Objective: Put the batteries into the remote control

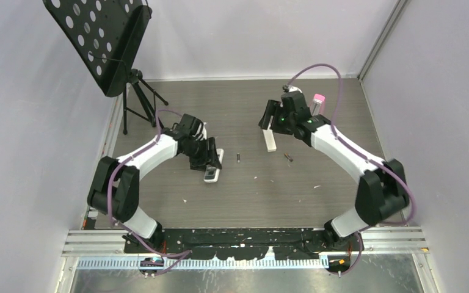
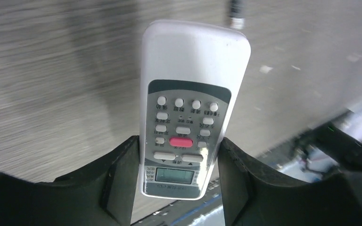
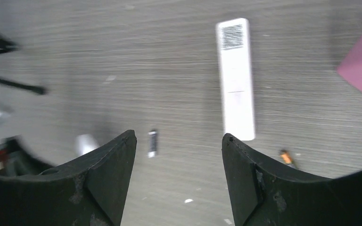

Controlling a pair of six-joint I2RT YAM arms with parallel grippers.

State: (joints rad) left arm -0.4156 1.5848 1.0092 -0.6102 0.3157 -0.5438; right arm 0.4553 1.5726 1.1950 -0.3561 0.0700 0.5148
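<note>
Task barely starting. Left gripper clamping remote control by its sides, centre of wrist frame, button face showing. Right gripper hanging spread, holding nothing. Battery and second battery lying loose on table, mid-frame. Judging none loaded yet.

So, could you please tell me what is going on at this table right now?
The left tool is closed on the sides of the remote control, button side towards its camera. The right tool hangs open and empty over the table, near a slim white remote lying label side up. One battery and a second battery lie loose between the arms.
</note>
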